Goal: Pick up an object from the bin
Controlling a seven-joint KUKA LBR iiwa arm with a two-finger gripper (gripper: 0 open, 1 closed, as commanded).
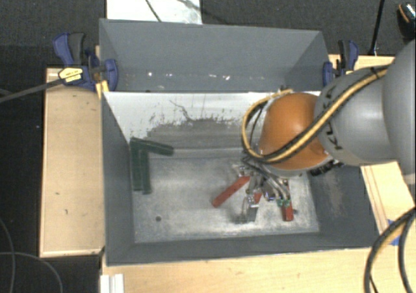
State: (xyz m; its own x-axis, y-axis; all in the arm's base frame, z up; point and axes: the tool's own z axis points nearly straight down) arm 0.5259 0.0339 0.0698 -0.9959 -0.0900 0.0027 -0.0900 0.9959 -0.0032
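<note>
My gripper (pixel 252 202) is low in the bin's front right part, under the arm's orange cover. A red stick-like piece (pixel 227 193) lies slanted on the floor just to its left, with its upper end reaching under the gripper. A small red and green piece (pixel 286 211) lies just to the gripper's right, near the front wall. From this view I cannot make out whether anything is held.
A dark green L-shaped piece (pixel 142 163) lies at the bin's left side, far from the gripper. The arm and its cables cover the bin's right rear corner.
</note>
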